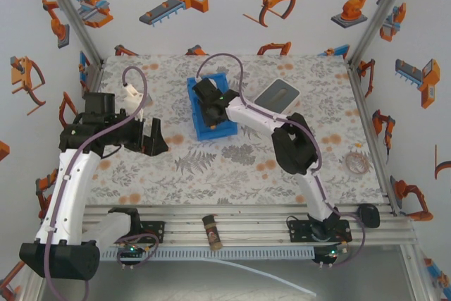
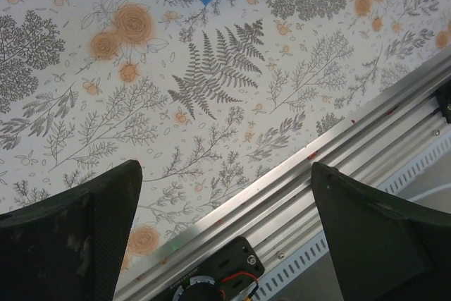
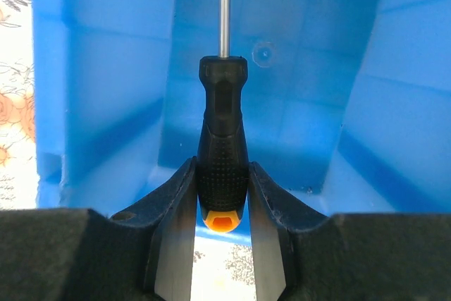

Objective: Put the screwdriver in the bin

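Right pincer (image 3: 223,206) grips screwdriver (image 3: 222,149) over bin (image 3: 106,103)

Tip of screwdriver (image 3: 223,139) past top edge

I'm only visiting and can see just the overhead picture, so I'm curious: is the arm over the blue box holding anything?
Observer: Yes. In the right wrist view, the right gripper is shut on the screwdriver, clamping its black handle.
Operator: Which way is it pointing?
Observer: Its metal shaft points away from the gripper, toward the blue inside of the bin. The orange end sits back between the fingers.
Operator: And the other arm?
Observer: In the left wrist view, the left gripper is open, with nothing between its fingers, above the flowered table.
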`<move>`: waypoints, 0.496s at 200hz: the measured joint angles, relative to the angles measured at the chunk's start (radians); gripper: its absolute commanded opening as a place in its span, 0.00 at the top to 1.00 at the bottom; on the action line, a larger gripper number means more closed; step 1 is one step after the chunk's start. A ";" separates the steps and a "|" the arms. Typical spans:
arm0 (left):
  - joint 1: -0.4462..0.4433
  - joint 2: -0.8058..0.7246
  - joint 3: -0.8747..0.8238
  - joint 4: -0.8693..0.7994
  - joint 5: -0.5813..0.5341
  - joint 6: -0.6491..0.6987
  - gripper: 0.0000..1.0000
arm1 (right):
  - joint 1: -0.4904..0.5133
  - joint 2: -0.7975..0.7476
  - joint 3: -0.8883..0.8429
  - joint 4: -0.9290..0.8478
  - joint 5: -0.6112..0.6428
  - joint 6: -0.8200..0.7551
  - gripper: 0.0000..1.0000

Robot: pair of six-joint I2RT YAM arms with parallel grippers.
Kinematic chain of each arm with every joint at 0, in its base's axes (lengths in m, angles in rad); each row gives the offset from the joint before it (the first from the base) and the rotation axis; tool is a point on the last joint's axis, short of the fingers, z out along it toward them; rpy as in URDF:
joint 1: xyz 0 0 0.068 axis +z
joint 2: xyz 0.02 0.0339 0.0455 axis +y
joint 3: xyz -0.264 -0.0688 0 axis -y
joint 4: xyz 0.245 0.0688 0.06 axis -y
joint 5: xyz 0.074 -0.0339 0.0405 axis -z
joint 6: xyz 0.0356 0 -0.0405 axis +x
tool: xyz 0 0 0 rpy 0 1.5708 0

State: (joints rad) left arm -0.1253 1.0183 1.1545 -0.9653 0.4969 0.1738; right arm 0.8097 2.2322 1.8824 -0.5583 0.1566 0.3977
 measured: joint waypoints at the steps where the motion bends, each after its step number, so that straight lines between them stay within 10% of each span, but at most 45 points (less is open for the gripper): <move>1: 0.000 0.000 0.000 0.000 0.000 0.000 0.03 | 0.000 0.002 0.002 0.000 0.000 0.000 0.78; 99: -0.003 -0.004 -0.003 0.000 0.001 0.000 0.03 | 0.000 0.107 0.079 -0.014 -0.015 -0.003 0.75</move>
State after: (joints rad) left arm -0.1284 1.0145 1.1515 -0.9653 0.4980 0.1734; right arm 0.8093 2.3394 1.9614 -0.5720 0.1417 0.3950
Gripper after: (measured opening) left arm 0.974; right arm 0.327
